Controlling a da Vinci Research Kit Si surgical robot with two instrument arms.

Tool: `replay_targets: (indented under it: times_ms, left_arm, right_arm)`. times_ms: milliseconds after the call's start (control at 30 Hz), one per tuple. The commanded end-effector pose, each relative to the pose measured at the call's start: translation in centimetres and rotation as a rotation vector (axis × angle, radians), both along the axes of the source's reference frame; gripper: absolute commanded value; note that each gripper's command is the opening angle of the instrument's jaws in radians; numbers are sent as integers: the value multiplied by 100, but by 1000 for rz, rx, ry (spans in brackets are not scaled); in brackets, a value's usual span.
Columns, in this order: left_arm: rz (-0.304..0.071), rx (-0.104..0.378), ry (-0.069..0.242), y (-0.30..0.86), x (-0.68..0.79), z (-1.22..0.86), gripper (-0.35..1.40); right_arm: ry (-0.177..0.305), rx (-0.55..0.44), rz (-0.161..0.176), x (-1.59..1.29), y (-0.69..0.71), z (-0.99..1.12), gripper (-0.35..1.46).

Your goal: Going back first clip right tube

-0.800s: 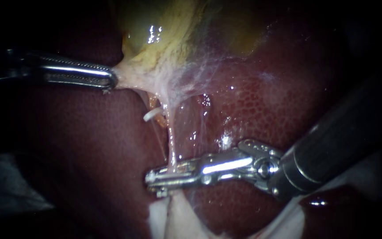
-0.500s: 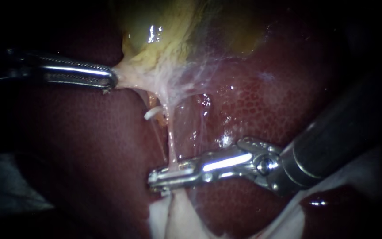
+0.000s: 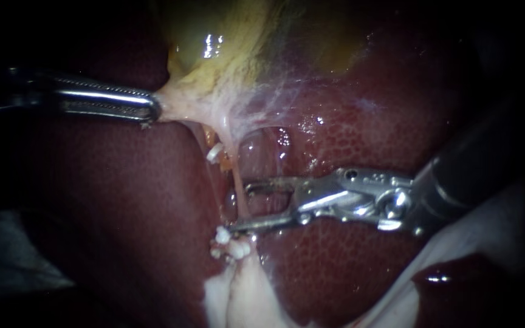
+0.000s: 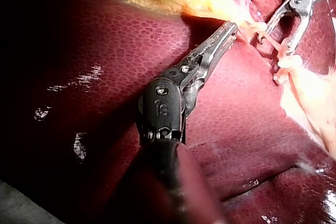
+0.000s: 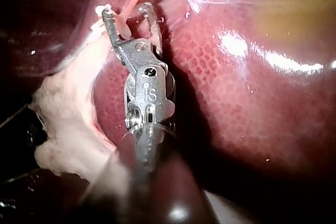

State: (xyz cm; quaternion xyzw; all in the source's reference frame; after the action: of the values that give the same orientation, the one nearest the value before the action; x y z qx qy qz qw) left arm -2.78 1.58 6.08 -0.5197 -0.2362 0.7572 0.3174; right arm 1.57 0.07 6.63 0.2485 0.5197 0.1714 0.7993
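- At the very front lies a pale, soft lump of tissue (image 3: 241, 294), and the lower end of the right tube (image 3: 236, 182) runs down into it.
- A white clip (image 3: 223, 235) sits on the right tube, just above that lump. It is just under the lower half of the right instrument's claw.
- The right instrument (image 3: 240, 206) comes in from the right. Its claw is wide open, with a clear gap between the two halves.
- The thin pink right tube passes through that gap. The claw does not squeeze it.
- A little farther back and to the left, a second white clip (image 3: 214, 152) shows on another, dimmer strand.
- The right tube climbs to a thin, stretched web of whitish tissue (image 3: 256, 103).
- The left instrument (image 3: 155, 113) comes in from the left. Its claw is closed tight on the pale edge of the gallbladder (image 3: 226, 54) and holds it pulled taut to the left.
- The yellow, shiny gallbladder lies at the back.
- The dark red liver (image 3: 366, 133) lies under and around everything.
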Motion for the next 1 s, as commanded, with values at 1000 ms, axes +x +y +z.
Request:
replay_targets:
  times_ms: [1000]
  left_arm:
    - [-5, -9, 5, 1, -9, 21, -35]
  right_arm:
    - [-96, -333, -164, -111, 27, -84, 50]
